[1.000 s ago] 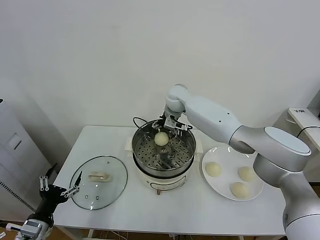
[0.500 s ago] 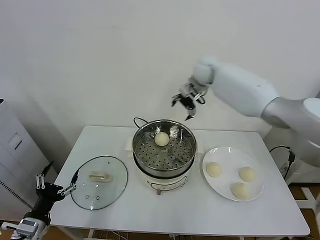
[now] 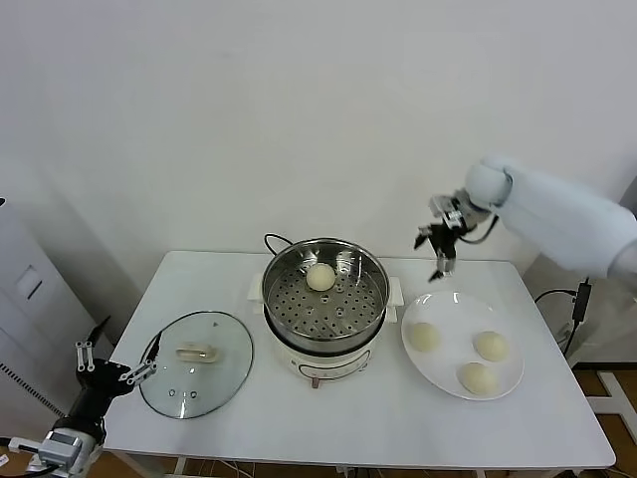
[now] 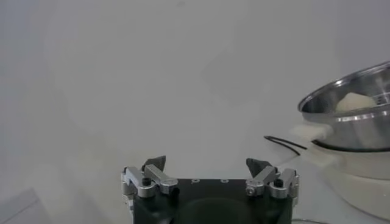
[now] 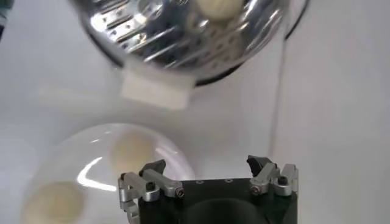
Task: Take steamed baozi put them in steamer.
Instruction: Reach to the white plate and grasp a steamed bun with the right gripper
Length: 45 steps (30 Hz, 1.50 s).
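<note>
Four small round cream-white steamed baozi are counted; being round, they show no long axis or heading. One baozi (image 3: 320, 277) lies inside the round shiny steel steamer basket (image 3: 325, 299) toward its far rim, on the perforated bottom. The steamer sits upright, mouth open upward, on a white electric cooker base (image 3: 317, 364) at mid counter (image 3: 328, 428). Three baozi (image 3: 425, 337) (image 3: 490, 346) (image 3: 478, 377) rest apart on one large white round plate (image 3: 438, 373) just right of the steamer.

One flat round glass lid (image 3: 195, 362) lies left of the steamer near the counter's front edge.

The right gripper (image 3: 439, 251) hangs in the air above the plate's far edge, jaws apart, empty. The left gripper (image 3: 111, 366) is parked beyond the counter's left front corner, jaws apart, empty.
</note>
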Each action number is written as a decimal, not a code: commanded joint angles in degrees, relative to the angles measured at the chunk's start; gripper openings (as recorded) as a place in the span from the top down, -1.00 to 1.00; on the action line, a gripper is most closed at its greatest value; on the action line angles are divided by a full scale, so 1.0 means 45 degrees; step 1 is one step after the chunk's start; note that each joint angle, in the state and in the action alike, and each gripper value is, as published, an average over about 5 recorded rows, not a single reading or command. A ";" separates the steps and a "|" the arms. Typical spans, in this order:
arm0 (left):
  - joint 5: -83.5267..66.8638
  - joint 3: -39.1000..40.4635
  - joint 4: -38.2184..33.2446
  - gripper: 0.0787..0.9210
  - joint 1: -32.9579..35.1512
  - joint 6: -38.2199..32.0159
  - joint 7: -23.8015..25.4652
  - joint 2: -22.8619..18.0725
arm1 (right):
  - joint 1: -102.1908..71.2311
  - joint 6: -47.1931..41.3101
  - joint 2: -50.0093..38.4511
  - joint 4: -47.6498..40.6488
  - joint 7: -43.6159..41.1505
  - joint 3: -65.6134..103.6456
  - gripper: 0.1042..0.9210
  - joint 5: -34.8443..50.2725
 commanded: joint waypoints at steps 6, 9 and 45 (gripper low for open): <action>0.0176 0.0022 -0.0080 -0.77 0.0238 -0.0009 -0.0083 -0.0052 | -0.3607 -0.0372 -0.0995 0.0892 0.0850 0.1776 -0.76 -0.1136; 0.0186 0.0017 -0.0107 -0.77 0.0254 0.0007 -0.0111 -0.0042 | -0.3895 -0.0261 -0.0739 0.0626 0.1080 0.2083 -0.76 -0.1220; 0.0213 -0.0112 -0.0288 -0.77 0.0548 -0.0003 -0.0094 0.0018 | -0.3482 0.0022 0.0192 -0.0785 0.1267 0.1981 -0.05 -0.1128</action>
